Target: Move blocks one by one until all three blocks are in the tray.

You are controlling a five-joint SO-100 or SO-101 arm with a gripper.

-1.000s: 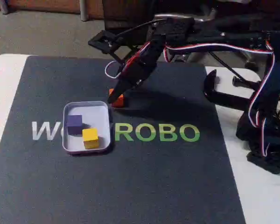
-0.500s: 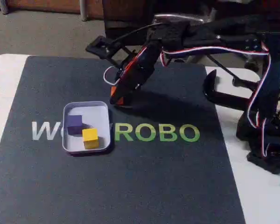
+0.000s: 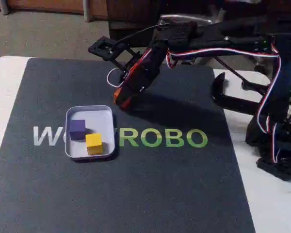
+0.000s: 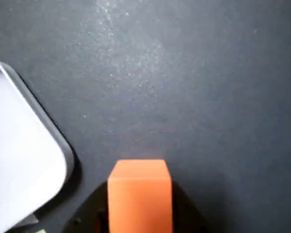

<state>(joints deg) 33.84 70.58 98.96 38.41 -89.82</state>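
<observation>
- Two of the three blocks already lay in the tray (image 3: 105, 115): the purple block (image 3: 77, 129) near its left wall as the fixed view showed it, and the yellow block (image 3: 93, 143) beside it toward the front rim, the two close together or just touching at a corner.
- The orange block (image 4: 140, 195) was the one left. It sat clamped in the gripper (image 3: 122, 99), whose jaws were closed down to the block's width, above the mat (image 3: 136, 194) just off the tray's back right corner.
- By my judgement the task was about two-thirds done; what remained was to carry the orange block over the rim and let it go into the free floor at the tray's right side.
- The blocks were plain cubes with flat, matte faces and crisp edges, solidly coloured.
- The tray was a shallow, pale lavender-white rectangle with rounded corners and a low raised rim; its floor looked smooth.
- The mat was dark grey with a fine, faintly speckled grain in the wrist view, printed with large white and green letters, and it lay on a white tabletop (image 3: 5, 82).
</observation>
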